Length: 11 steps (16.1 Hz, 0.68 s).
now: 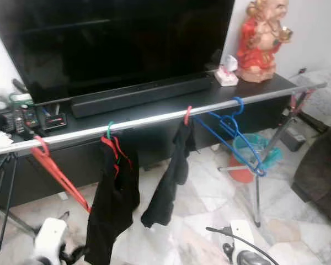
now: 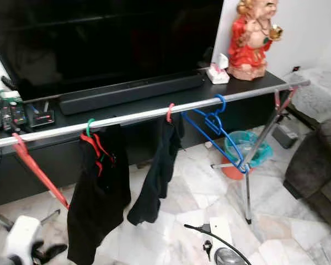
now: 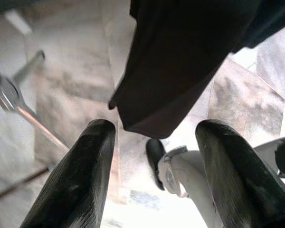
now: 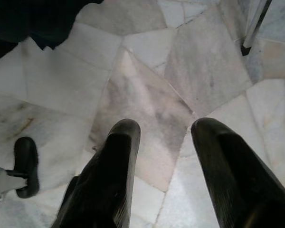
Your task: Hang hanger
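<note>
Left eye view: a long silver metal drying rail runs slantwise across the scene in front of a black low TV bench. Several hangers sit on it, among them a red plastic hanger tilted steeply near the rail's left end, a green-hooked hanger carrying a black garment, a red-hooked hanger with a narrower black cloth, and an empty blue plastic hanger hanging crooked toward the right. Bare rail lies between the blue hanger and the right end, and the pale marble floor below is open.

Right eye view: a teal and orange bucket stands by the rack's right leg.

Left wrist view: the left gripper has its fingers spread apart with nothing between them, below the hem of the black garment.

Right wrist view: the right gripper is likewise parted and empty, above bare floor tiles.
</note>
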### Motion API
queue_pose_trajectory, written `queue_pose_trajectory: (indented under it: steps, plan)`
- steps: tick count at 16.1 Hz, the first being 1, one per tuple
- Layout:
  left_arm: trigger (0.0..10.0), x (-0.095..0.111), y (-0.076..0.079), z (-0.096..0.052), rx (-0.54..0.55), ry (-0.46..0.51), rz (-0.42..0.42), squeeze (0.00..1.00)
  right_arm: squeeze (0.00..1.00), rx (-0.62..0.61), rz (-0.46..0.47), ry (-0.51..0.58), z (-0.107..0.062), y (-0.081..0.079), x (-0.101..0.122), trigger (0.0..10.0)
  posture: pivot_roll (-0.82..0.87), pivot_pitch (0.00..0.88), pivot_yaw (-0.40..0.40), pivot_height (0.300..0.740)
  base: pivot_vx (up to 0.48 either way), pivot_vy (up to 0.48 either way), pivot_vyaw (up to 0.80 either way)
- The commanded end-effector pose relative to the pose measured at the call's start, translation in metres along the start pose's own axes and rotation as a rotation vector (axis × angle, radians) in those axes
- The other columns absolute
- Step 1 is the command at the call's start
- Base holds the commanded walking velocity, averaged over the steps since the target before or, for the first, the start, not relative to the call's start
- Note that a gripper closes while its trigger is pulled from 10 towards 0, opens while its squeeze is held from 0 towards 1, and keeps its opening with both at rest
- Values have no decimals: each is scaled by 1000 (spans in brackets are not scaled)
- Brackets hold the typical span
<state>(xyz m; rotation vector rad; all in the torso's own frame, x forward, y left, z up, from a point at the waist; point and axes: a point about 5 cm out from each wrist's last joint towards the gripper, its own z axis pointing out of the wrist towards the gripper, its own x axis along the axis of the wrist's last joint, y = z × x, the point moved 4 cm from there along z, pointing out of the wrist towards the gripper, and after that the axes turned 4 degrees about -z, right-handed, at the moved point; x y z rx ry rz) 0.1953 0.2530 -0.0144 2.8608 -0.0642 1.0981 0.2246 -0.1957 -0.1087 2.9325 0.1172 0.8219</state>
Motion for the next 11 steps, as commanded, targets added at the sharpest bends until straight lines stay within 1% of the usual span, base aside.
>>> queue_pose_trajectory:
  steps: [1, 2, 3, 4, 5, 6, 7, 10, 11]
  plan:
    - [10000, -5, -3, 8, 34, -1, 0, 0, 0, -5, 16, -1, 0, 1, -1, 10000, 89, 0, -39, 740, 0, 0, 0]
    - [10000, -19, 4, 27, 42, -31, 3, 0, 0, -7, 22, 2, 0, 1, -1, 10000, 83, 0, -37, 740, 0, 0, 0]
    - [10000, -24, 3, 36, 70, -37, 8, 0, 0, -10, 29, 5, 0, 1, -1, 10000, 80, 0, -38, 740, 0, 0, 0]
    - [10000, -31, -2, 47, 120, -45, -36, 0, 0, -13, 38, 6, 0, 1, -1, 10000, 81, 0, -40, 740, 0, 0, 0]
    - [10000, -38, -3, 56, 155, -49, -60, 0, 0, -12, 39, 6, 0, 1, -1, 10000, 81, 0, -41, 740, 0, 0, 0]
    - [10000, -42, -3, 59, 161, -62, -70, 0, 0, -11, 38, 7, 0, 1, -1, 10000, 81, 0, -41, 740, 0, 0, 0]
    - [10000, -48, 1, 65, 164, -82, -82, 0, 0, -11, 43, 8, 0, 1, -1, 10000, 71, 0, -42, 740, 0, 0, 0]
    - [10000, -51, 4, 72, 177, -91, -74, 0, 0, -12, 56, 7, 0, -1, -2, 10000, 60, 0, -37, 740, 0, 0, 0]
    - [10000, -52, 4, 72, 176, -97, -54, 0, 0, -11, 57, 7, 0, -1, -2, 10000, 57, 0, -34, 740, 0, 0, 0]
